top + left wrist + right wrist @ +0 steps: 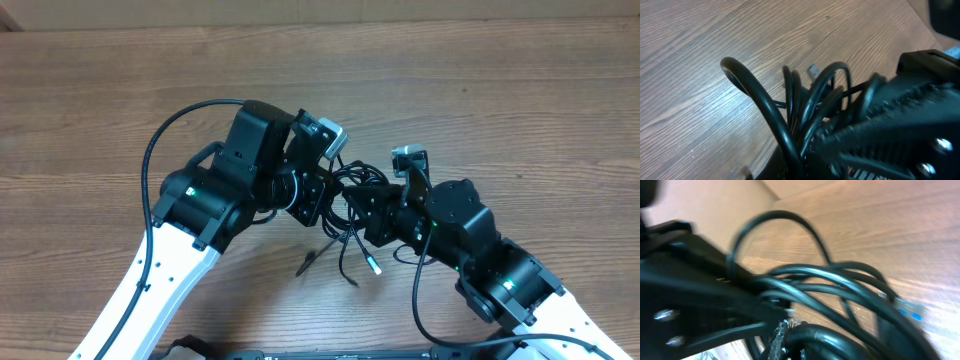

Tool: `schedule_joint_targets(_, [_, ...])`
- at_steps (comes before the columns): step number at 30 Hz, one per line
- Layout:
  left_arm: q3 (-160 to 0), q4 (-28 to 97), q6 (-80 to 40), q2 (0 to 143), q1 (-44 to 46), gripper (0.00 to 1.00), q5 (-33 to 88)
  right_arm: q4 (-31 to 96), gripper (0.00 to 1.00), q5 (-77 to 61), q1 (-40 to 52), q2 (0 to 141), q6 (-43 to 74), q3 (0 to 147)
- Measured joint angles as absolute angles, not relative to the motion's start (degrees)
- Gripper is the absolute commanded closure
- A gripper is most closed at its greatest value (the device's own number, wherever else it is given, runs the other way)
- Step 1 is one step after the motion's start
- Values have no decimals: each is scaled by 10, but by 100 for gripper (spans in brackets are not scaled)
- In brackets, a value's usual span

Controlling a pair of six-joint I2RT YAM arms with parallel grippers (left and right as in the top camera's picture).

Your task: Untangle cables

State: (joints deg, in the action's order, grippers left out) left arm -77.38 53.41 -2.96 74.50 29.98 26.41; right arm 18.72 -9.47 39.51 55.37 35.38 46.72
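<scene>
Black cables (352, 188) bunch in a knot between the two arms. Only the overhead view shows both arms and the loose ends (372, 266) hanging above the wooden table (520, 80). The wrist views show just blurred loops (790, 110) up close. The left gripper (325, 198) and right gripper (378, 210) are each clamped on the cables from opposite sides.

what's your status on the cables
Left gripper shut on cables. Right gripper shut on same tangle. Loose ends trail out. No blocker seen.
</scene>
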Motion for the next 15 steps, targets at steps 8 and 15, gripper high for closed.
schedule_joint_targets(8, [-774, 524, -24, 745, 301, 96, 294, 200, 96, -61, 395, 569, 394, 467])
schedule_joint_targets(15, [-773, 458, -21, 745, 300, 96, 373, 203, 96, -49, 395, 586, 401, 467])
